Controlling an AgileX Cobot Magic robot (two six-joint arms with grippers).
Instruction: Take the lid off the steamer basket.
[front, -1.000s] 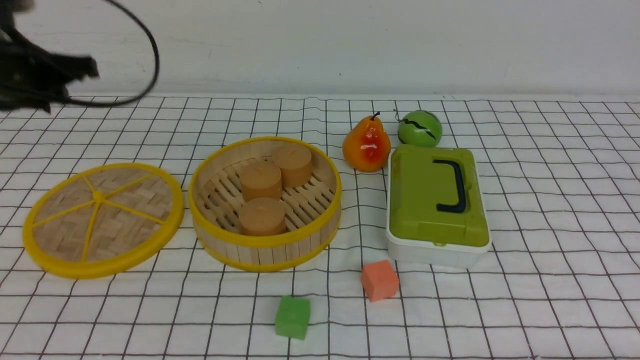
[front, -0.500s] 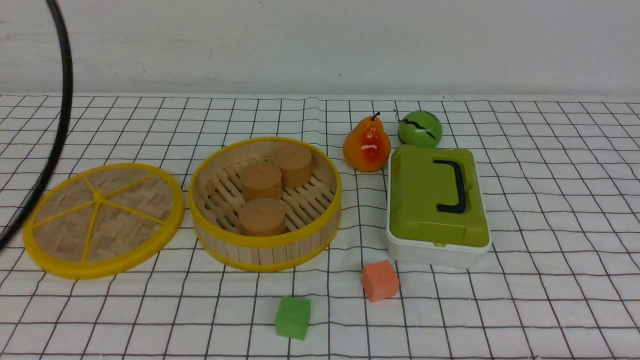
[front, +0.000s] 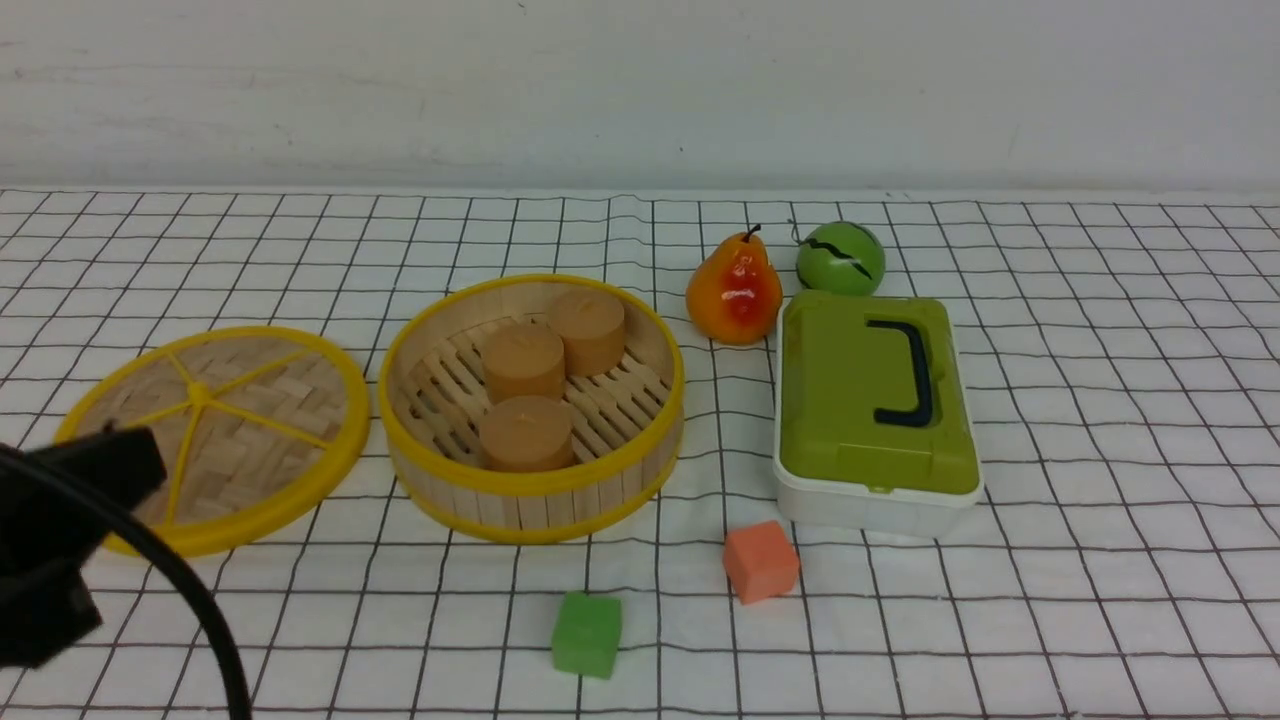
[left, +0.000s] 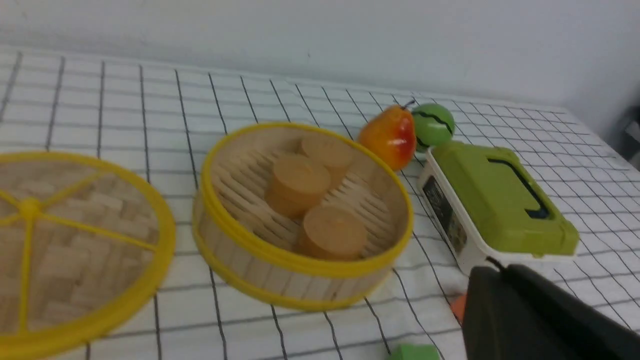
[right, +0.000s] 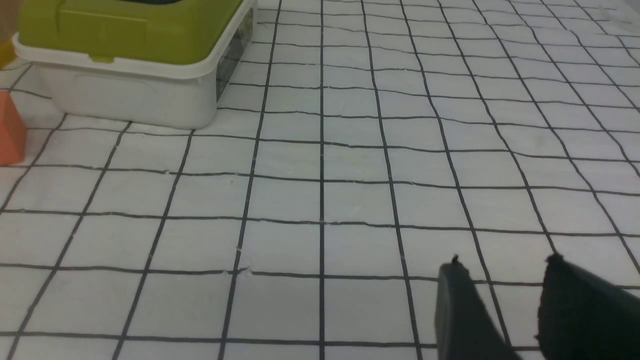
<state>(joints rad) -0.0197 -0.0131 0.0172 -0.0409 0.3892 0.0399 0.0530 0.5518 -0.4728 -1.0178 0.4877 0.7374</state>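
The left pincer shows only as a dark, blurred bulk well above the white black-gridded cloth, and I cannot tell whether its jaws are apart or together. Just beyond it, partly covered by it in the front view, the flat round woven-bamboo lid with yellow rim and spokes lies flat on the cloth, off the basket. To this pincer's right, just beside the lid, sits the round bamboo-slat steamer basket with yellow rims, open, with three tan cylinders inside. The right pincer hovers over bare cloth, narrowly parted, gripping nothing; the white rectangular box with green top stands well ahead of it
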